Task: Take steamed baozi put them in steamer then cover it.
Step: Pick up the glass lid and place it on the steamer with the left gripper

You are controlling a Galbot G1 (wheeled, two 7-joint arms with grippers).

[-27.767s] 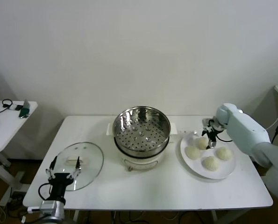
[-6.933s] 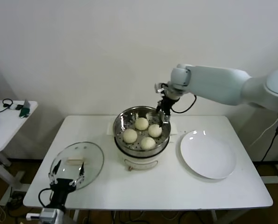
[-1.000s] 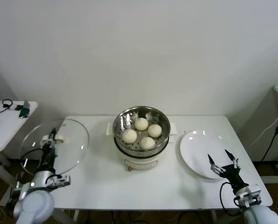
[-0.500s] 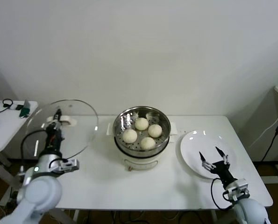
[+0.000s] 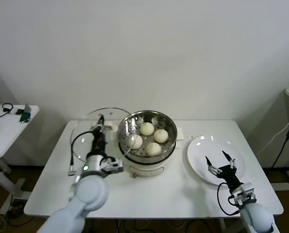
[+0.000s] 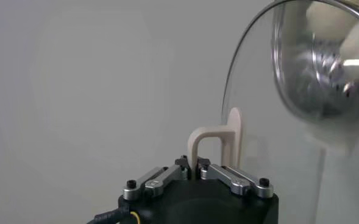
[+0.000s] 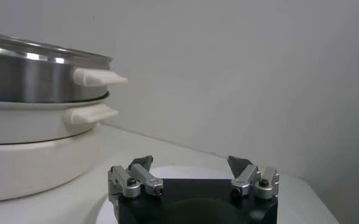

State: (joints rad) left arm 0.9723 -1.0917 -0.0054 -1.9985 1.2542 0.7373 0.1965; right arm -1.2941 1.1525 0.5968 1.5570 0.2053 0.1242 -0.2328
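Four cream-white baozi (image 5: pixel 147 128) lie in the shiny steel steamer (image 5: pixel 168 125) on its white cooker base (image 5: pixel 149 170) at the table's middle. My left gripper (image 5: pixel 100 121) is shut on the white bar handle (image 6: pixel 219 137) of the clear glass cover (image 5: pixel 88 128). It holds the cover about level, just left of the steamer, the rim overlapping the steamer's left edge. In the left wrist view the glass (image 6: pixel 258 109) shows beside the handle. My right gripper (image 5: pixel 220 163) is open and empty, low over the white plate (image 5: pixel 202 148). In the right wrist view (image 7: pixel 190 164) the steamer (image 7: pixel 27 73) shows off to one side.
The flat white plate lies right of the steamer. A small side table (image 5: pixel 6 128) with cables and a device stands at the far left. The table's near edge (image 5: pixel 149 213) runs along the bottom.
My left arm has carried the cover to the right, from over the table's left edge up to the steamer's left side. My right gripper has risen and moved to the plate's near side.
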